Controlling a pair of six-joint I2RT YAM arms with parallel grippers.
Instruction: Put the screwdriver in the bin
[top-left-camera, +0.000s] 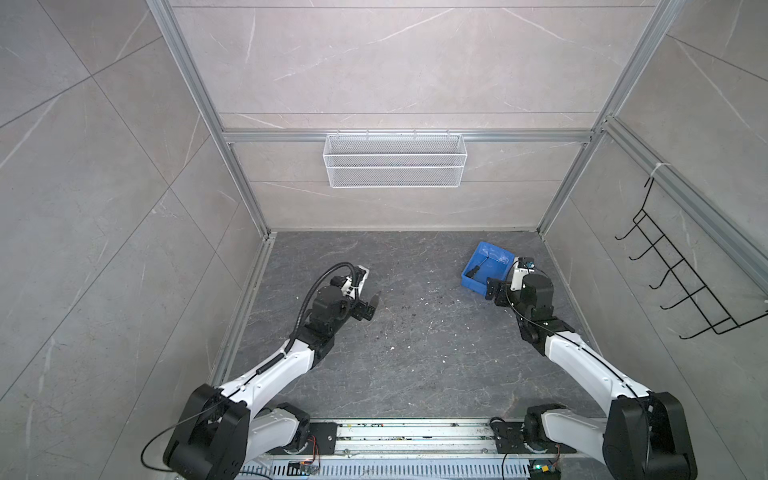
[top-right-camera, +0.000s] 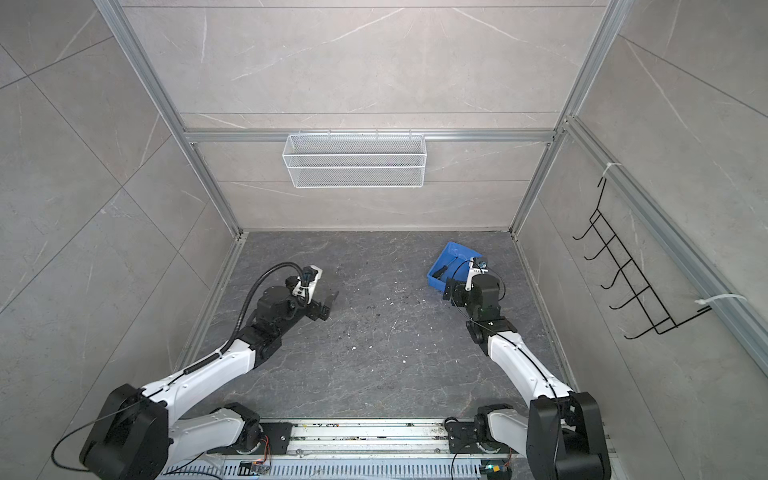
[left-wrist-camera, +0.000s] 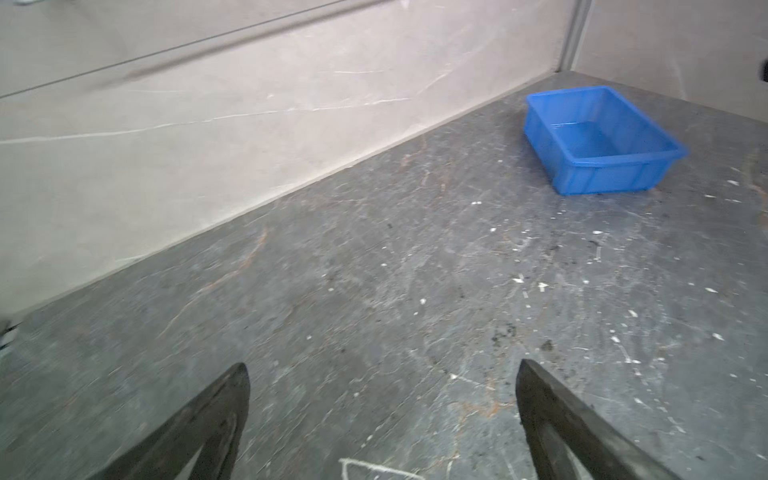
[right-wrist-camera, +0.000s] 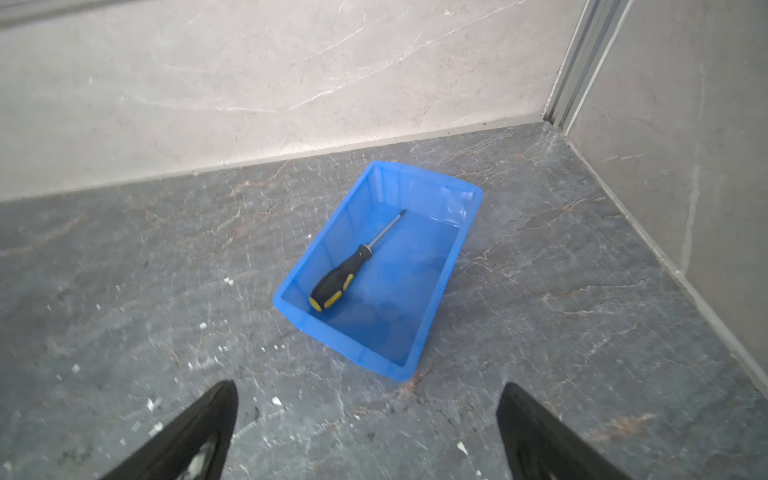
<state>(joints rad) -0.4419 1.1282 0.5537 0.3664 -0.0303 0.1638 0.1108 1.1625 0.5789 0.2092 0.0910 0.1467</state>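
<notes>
The screwdriver (right-wrist-camera: 345, 270), black-handled with yellow accents and a thin metal shaft, lies flat inside the blue bin (right-wrist-camera: 390, 316) along one long wall. In both top views the bin (top-left-camera: 484, 266) (top-right-camera: 451, 266) stands at the back right of the floor with the dark screwdriver (top-left-camera: 473, 271) inside. My right gripper (right-wrist-camera: 368, 390) (top-left-camera: 492, 291) is open and empty, hovering just short of the bin's near end. My left gripper (left-wrist-camera: 382, 370) (top-left-camera: 372, 305) is open and empty over bare floor at mid-left, far from the bin (left-wrist-camera: 598, 141).
A white wire-mesh basket (top-left-camera: 395, 162) hangs on the back wall. A black hook rack (top-left-camera: 681, 266) is mounted on the right wall. Grey walls enclose the dark marbled floor (top-left-camera: 415, 353), which is dotted with white specks. The bin sits near the back right corner.
</notes>
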